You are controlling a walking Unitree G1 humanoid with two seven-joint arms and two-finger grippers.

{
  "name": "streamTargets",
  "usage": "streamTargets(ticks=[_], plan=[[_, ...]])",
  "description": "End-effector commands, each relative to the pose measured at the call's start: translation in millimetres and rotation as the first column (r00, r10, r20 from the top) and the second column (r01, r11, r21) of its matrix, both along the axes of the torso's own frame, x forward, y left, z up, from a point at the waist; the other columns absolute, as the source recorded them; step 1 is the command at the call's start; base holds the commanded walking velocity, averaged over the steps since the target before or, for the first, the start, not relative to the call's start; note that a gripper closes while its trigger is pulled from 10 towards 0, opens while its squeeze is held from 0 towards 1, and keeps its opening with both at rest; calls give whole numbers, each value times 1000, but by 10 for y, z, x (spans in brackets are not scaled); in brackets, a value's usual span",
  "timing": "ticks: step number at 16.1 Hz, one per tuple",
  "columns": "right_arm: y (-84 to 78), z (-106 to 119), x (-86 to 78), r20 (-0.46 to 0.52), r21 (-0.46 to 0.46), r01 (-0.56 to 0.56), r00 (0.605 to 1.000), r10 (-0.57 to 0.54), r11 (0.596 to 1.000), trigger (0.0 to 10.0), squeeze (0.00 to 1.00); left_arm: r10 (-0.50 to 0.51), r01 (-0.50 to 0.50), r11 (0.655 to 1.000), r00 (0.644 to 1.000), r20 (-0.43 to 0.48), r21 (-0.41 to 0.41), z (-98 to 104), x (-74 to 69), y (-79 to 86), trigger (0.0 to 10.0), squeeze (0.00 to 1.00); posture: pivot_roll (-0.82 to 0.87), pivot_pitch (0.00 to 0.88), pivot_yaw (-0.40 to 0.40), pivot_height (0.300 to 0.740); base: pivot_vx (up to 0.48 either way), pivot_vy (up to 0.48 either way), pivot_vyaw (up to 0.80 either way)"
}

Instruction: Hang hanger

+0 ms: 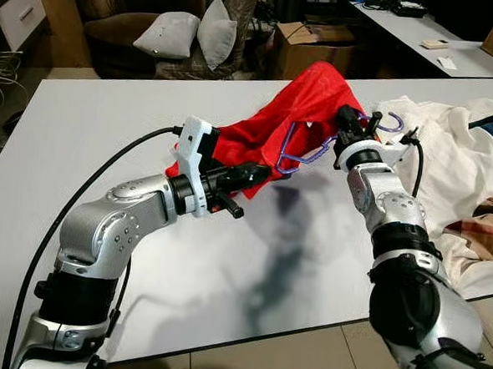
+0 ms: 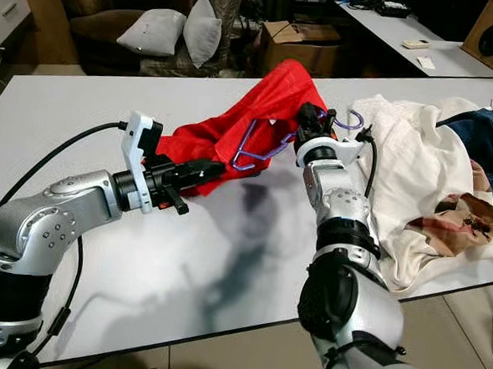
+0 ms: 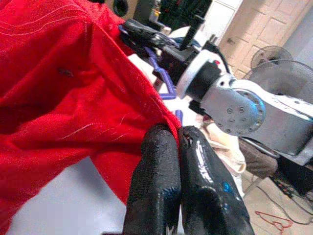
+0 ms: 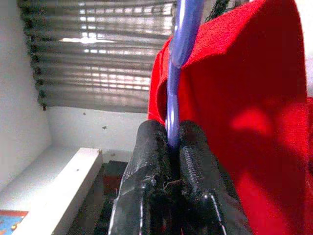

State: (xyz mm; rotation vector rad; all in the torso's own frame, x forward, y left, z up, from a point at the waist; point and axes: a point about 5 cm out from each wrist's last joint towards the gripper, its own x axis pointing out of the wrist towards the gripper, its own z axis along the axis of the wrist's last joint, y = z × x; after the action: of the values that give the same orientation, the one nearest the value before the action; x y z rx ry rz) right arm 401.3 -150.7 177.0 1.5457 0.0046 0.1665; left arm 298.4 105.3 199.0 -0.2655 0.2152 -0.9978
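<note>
A red garment (image 1: pixel 293 112) hangs lifted over the white table (image 1: pixel 108 117), stretched between my two grippers. A purple hanger (image 1: pixel 303 154) is partly inside it, with its hook (image 1: pixel 390 125) poking out toward the right. My left gripper (image 1: pixel 260 173) is shut, pinching the garment's lower edge (image 3: pixel 146 122). At the hanger's neck, my right gripper (image 1: pixel 348 120) is shut on the purple rod (image 4: pixel 183 39), with red cloth right beside its fingers (image 4: pixel 146 147).
A heap of white and patterned clothes (image 1: pixel 449 163) and blue jeans (image 2: pixel 484 132) covers the table's right side. Behind the table stand a cardboard box (image 1: pixel 313 46) and a brown sofa with grey pillows (image 1: pixel 168 33). A red hanger (image 3: pixel 271 220) lies on the floor.
</note>
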Motion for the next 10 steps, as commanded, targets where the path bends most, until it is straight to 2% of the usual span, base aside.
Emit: streamTargets(ticks=[1, 5, 7, 10], plan=[[-58, 135, 42, 35, 7, 40, 999, -40, 999, 10000, 0, -69, 69, 998, 997, 27, -9, 99, -53, -91, 0, 0, 49, 0, -38, 740, 0, 0, 0], [45, 96, 65, -13, -67, 32, 999, -33, 997, 10000, 0, -156, 159, 986, 987, 46, -46, 185, -138, -355, 0, 0, 50, 0, -46, 740, 0, 0, 0], [40, 91, 73, -27, -79, 44, 999, -47, 996, 10000, 0, -190, 194, 980, 979, 69, -50, 238, -173, -420, 0, 0, 49, 0, -46, 740, 0, 0, 0], [31, 78, 78, -54, -89, 52, 997, -57, 995, 10000, 0, -153, 162, 983, 983, 100, -84, 354, -111, -402, 0, 0, 48, 0, -45, 740, 0, 0, 0]])
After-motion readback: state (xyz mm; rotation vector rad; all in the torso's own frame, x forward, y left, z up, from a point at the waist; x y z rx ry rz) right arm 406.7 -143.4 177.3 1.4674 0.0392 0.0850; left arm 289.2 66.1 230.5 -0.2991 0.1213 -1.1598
